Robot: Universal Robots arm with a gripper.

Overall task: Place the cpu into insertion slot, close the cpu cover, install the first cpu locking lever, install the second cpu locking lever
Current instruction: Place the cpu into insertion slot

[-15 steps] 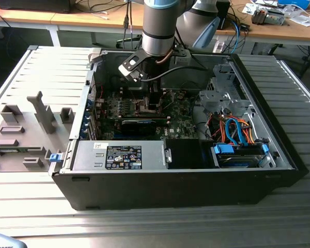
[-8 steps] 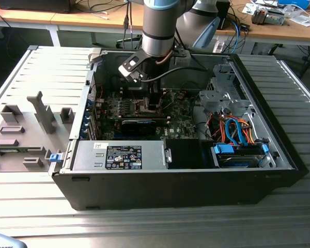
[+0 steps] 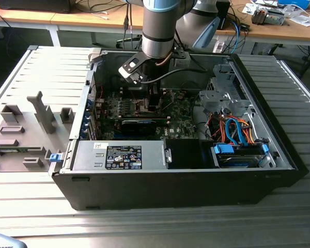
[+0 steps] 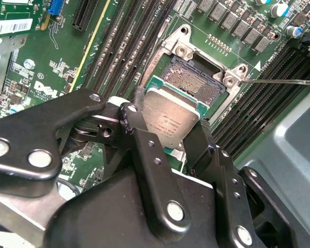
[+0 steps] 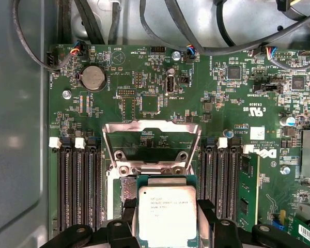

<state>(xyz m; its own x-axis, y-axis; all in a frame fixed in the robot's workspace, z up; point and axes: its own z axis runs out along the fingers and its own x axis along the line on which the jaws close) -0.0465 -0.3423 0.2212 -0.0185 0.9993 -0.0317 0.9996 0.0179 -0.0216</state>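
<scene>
Closest to the lens in the second wrist view are the black jointed fingers (image 4: 144, 150) of my claw (image 4: 169, 121), pinched on two opposite edges of the chip (image 4: 170, 113), its silvery face up. I hold it partly over the socket (image 4: 194, 82) on the green board (image 4: 46, 88); the socket's dark pin field shows bare past the chip's far edge, and I cannot tell whether chip and socket touch. A thin wire lever (image 4: 279, 81) runs away from one socket corner. In the first wrist view the chip (image 5: 167, 217) sits between my fingertips, with the cover frame (image 5: 151, 126) swung up and open just beyond the socket (image 5: 125, 188), and memory slots (image 5: 75, 186) flank both sides. In the exterior view my arm (image 3: 160, 26) reaches down into the open computer case (image 3: 186, 181). From my claw (image 3: 152, 101) there, the labelled power box (image 3: 119, 155) lies at seven o'clock and the orange and blue cables (image 3: 237, 134) at four o'clock.
</scene>
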